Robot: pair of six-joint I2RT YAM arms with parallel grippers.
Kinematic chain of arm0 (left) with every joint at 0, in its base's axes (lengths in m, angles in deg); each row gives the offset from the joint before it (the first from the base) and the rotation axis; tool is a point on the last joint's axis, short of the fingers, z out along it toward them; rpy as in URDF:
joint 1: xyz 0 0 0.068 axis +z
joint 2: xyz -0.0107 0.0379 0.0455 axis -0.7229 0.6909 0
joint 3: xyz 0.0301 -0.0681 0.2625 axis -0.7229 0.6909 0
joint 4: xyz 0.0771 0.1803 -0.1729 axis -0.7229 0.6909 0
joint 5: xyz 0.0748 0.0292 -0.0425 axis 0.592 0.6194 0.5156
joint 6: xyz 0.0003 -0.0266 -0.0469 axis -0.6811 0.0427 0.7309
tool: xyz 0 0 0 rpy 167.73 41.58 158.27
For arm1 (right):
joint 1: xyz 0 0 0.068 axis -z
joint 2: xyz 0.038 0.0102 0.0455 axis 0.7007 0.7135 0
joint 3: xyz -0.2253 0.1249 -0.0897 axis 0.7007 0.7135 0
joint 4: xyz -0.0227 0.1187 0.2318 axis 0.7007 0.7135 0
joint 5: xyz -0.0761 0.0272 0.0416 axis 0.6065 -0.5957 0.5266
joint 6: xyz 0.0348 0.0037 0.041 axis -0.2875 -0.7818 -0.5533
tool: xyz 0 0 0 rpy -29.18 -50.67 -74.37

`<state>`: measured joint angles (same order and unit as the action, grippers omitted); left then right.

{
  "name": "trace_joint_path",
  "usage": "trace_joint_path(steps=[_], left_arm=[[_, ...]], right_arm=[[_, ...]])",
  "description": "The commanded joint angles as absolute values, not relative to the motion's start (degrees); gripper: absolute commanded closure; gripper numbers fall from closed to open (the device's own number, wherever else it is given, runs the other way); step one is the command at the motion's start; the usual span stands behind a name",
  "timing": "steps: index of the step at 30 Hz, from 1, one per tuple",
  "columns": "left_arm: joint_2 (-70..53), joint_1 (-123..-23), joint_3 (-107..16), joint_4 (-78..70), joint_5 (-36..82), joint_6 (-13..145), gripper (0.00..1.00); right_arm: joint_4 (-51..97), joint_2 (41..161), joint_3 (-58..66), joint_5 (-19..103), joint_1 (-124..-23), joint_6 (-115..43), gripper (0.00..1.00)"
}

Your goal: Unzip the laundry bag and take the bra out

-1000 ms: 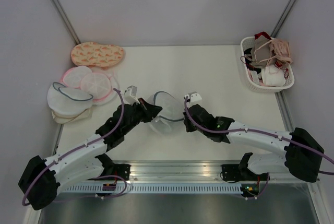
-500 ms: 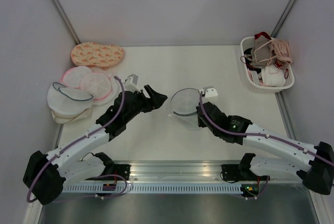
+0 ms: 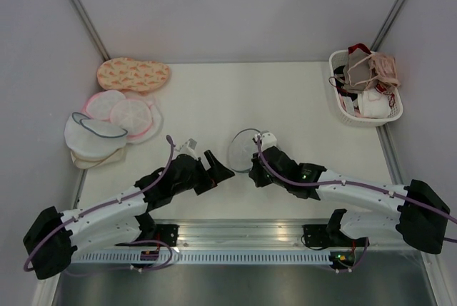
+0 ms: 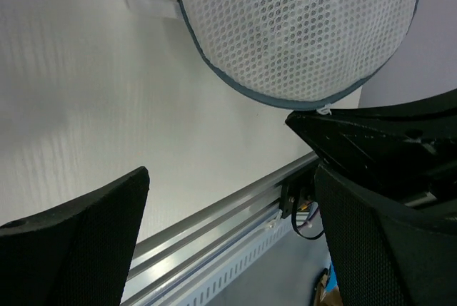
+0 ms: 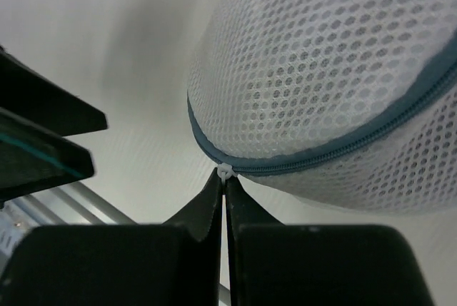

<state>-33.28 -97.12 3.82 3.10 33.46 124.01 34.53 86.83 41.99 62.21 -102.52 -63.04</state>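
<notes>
The laundry bag [image 3: 243, 149], a white mesh dome with a grey-blue zipper rim, hangs tilted just above the table near its front middle. In the right wrist view my right gripper [image 5: 226, 175] is shut on the small white zipper pull [image 5: 226, 171] at the rim of the laundry bag [image 5: 335, 85]. My left gripper [image 3: 221, 166] stands open just left of the bag, touching nothing. The left wrist view shows the laundry bag [image 4: 300, 28] ahead of the wide-apart fingers [image 4: 78, 242], with nothing between them. The bra does not show.
Pink-rimmed round bags [image 3: 121, 112] and an orange patterned one [image 3: 133, 74] lie piled at the far left. A white basket [image 3: 341, 108] of assorted bras stands at the back right. A metal rail [image 3: 235, 231] runs along the near edge.
My left gripper has let go of the bag, opened wide and drawn back toward the near edge. The right gripper, still shut on the pull, swung the bag right, then back toward the front.
</notes>
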Motion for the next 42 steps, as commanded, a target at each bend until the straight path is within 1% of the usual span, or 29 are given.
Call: trace_joint_path(steps=[1,7,8,10,14,17,23,26,27,29,30,31,32,33,37,39,42], left_arm=[[-30.6,-97.4,1.5,-3.1,30.3,129.4,0.0],[-26.9,-97.4,0.6,-8.2,31.0,133.9,0.0],[-26.4,-97.3,0.9,-9.1,31.2,135.9,0.01],[-25.0,-97.4,1.9,-11.7,31.2,137.8,0.01],[-24.0,-97.4,5.0,-17.1,37.5,143.3,0.01],[-22.4,-97.4,6.0,-19.8,39.8,146.1,0.02],[-16.1,-97.4,2.9,-25.2,37.4,147.7,0.08],[-12.5,-97.4,2.9,-30.2,36.8,149.1,0.19],[-11.6,-97.4,3.1,-31.2,36.9,149.2,0.3],[-10.9,-97.3,3.0,-32.2,37.4,149.2,0.43],[-10.9,-97.3,2.9,-32.0,37.7,149.2,0.59],[-11.3,-97.2,2.9,-31.6,38.4,149.0,0.67],[-11.6,-96.8,2.7,-31.0,38.6,148.5,0.72],[-11.9,-96.5,2.4,-29.5,38.8,148.2,0.81],[-14.5,-93.2,2.4,-26.7,38.0,145.3,0.91],[-15.3,-92.0,2.1,-26.3,37.3,143.1,0.95],[-16.1,-88.9,-0.1,-22.6,34.2,137.1,0.97]], right_arm=[[24.6,87.1,41.7,54.6,-102.8,-64.5,1.0],[22.9,84.8,43.4,56.0,-102.8,-66.5,0.99],[19.7,84.4,44.2,56.0,-102.8,-67.4,0.99],[18.9,83.7,45.6,56.5,-102.8,-68.1,1.0],[17.6,83.2,46.8,56.5,-103.3,-68.9,0.99],[16.6,82.4,47.8,57.5,-103.5,-69.5,1.0],[13.8,81.5,49.3,58.5,-104.8,-70.2,1.0],[13.0,81.4,49.5,58.0,-105.2,-70.1,1.0],[13.1,81.6,49.5,57.7,-105.4,-69.9,1.0],[13.7,81.9,49.3,56.4,-105.6,-68.9,1.0],[14.2,82.0,48.9,55.7,-105.5,-68.7,0.99],[14.8,81.9,48.8,55.5,-105.6,-68.5,1.0],[15.9,81.7,48.6,55.4,-105.7,-68.0,0.99],[16.5,81.3,48.3,55.1,-105.7,-67.5,0.99],[22.1,81.0,46.4,55.4,-105.7,-65.4,1.0],[28.0,81.2,44.5,56.6,-105.7,-63.8,0.99],[35.3,81.5,42.1,60.1,-105.6,-62.7,1.0]])
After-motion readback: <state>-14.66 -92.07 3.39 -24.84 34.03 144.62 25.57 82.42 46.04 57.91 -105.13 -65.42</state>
